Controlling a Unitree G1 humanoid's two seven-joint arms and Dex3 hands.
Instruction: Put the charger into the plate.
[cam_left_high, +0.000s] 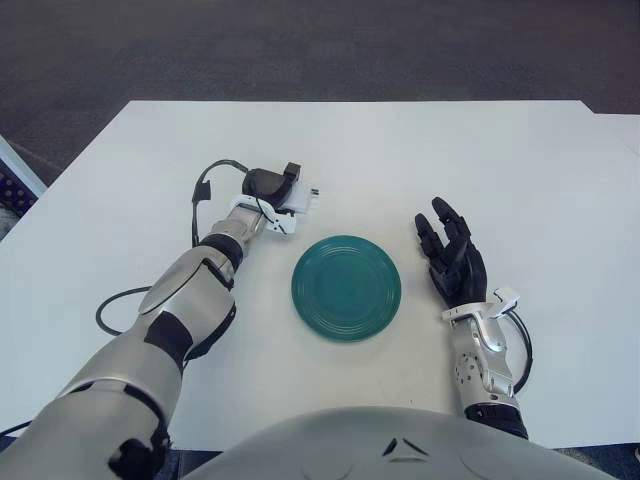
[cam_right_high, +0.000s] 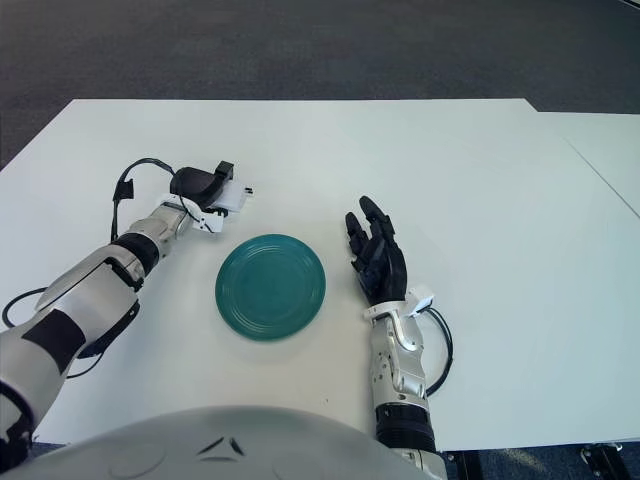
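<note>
The plate (cam_left_high: 346, 288) is a plain teal green, with no pattern on it; the table (cam_left_high: 420, 150) is flat white all over; the charger (cam_left_high: 303, 198) is white too, caught in the black fingers of the left hand (cam_left_high: 272, 186); the right hand (cam_left_high: 455, 262) is black as well, on a silver-grey forearm; the floor (cam_left_high: 300, 50) beyond is dark grey carpet.

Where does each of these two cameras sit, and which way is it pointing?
Left eye view: on the head, aimed forward and down at the white table; shows both arms and the torso edge.
Right eye view: same head, slightly rightward; the scene shifts left.
Both share the round teal plate, the left hand closed on the white charger behind the plate's left, and the open right hand at its right.
</note>
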